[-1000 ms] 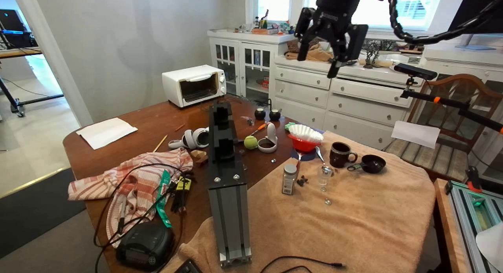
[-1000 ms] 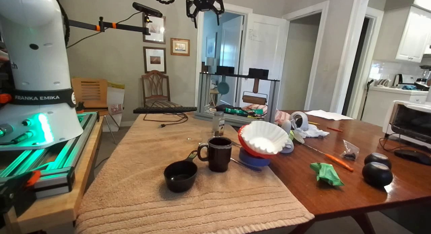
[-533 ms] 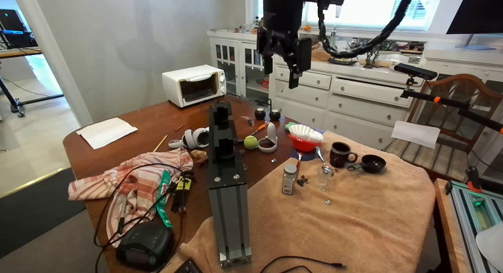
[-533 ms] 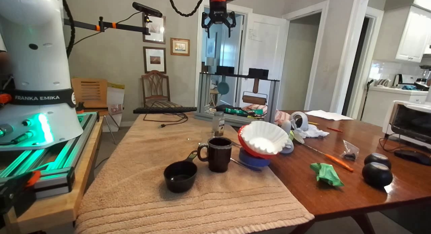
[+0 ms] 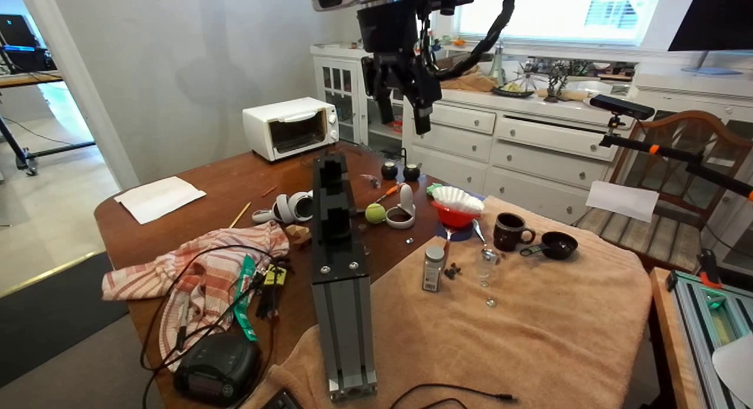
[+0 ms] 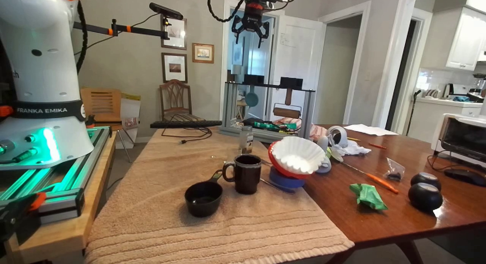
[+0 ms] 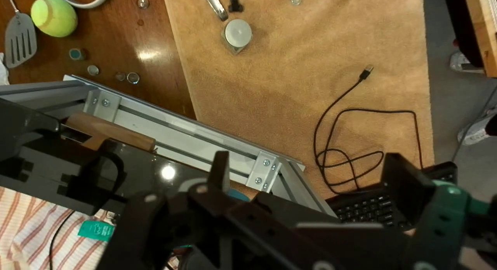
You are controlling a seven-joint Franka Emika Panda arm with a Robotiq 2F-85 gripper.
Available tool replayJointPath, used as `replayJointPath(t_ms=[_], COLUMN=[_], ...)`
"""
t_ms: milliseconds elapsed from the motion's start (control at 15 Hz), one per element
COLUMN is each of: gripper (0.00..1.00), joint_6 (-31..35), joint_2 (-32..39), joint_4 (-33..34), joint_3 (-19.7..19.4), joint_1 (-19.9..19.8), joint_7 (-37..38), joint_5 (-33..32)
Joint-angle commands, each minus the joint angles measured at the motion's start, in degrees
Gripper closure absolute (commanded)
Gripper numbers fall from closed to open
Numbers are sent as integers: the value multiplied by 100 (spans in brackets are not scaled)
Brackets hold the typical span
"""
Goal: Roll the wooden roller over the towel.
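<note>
The tool (image 6: 248,43) hangs high over the surface (image 6: 398,222), above the level of the metal frame (image 6: 307,114), its two fingers spread wide apart. In the wrist view the left finger shows in front of the frame's right part, the right finger in front of the black keyboard (image 7: 369,209).

In an exterior view the wooden roller (image 6: 287,112) hangs by its handle from a black holder (image 6: 291,82) on the right of the frame's top; a teal round-headed utensil (image 6: 251,99) hangs to its left. The towel (image 6: 163,226) covers the left side of the surface there, apart from the roller. The wrist view shows the frame standing across the towel's edge, left end over wood, right end over towel.

In an exterior view the black measuring cup (image 6: 204,198) rests on the near part of the towel, the dark mug (image 6: 247,174) upright just beyond it to the right. Right of the mug, a red holder (image 6: 272,161) with a white paper filter (image 6: 298,154) tilts on a blue base (image 6: 286,180). Farther off, close to the frame, stands the glass shaker (image 6: 246,139). Crumpled green paper (image 6: 368,196) and two black round objects (image 6: 426,197) lie to the right.

In an exterior view the striped cloth (image 5: 200,262) lies left of the frame, a tennis ball (image 5: 375,213) right of it.
</note>
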Motion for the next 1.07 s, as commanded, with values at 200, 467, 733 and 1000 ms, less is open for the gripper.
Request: replayJointPath(t_ms=[200, 467, 733, 1000], gripper=[0, 0, 0, 0], joint_6=[-129, 420, 1412, 1957], joint_2=[254, 744, 1331, 1751], joint_4=[237, 476, 923, 1431], joint_3=[33, 122, 213, 108], joint_1=[-147, -222, -268, -168], joint_7=[919, 1834, 1810, 1944], joint_5=[274, 878, 911, 463])
